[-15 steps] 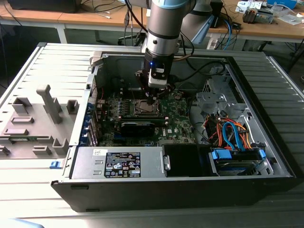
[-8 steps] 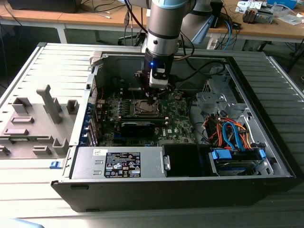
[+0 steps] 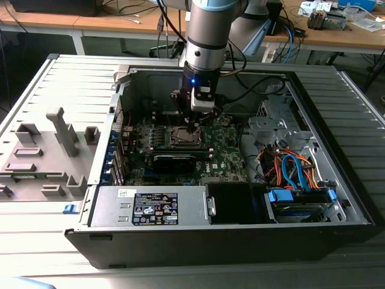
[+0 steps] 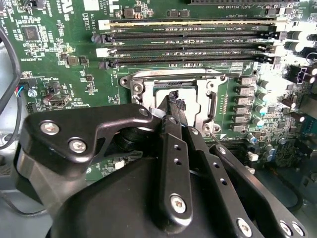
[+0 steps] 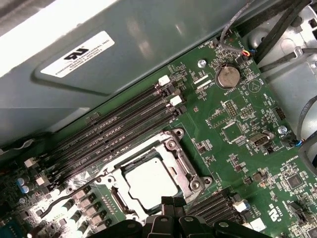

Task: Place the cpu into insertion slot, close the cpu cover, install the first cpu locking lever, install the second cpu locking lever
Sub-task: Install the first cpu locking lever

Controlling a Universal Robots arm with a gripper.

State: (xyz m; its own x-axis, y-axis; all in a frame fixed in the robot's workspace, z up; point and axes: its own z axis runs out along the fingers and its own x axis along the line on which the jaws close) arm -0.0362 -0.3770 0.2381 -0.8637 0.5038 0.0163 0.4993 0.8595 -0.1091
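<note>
cpu [image 5: 150, 179]: matt grey metal | cpu cover [image 5: 182, 166]: shiny bare metal | claw [image 4: 174, 101]: matt black

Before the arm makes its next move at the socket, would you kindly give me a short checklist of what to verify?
1. cpu lying flat in the insertion slot: ok.
2. cpu cover down, framing the chip's silvery top: ok, as far as the first wrist view shows.
3. gripper over the socket's edge, jaws shut: ok.
4. Both locking levers latched: cannot tell.
5. memory slots beside the socket, apart from the gripper: ok.
</note>
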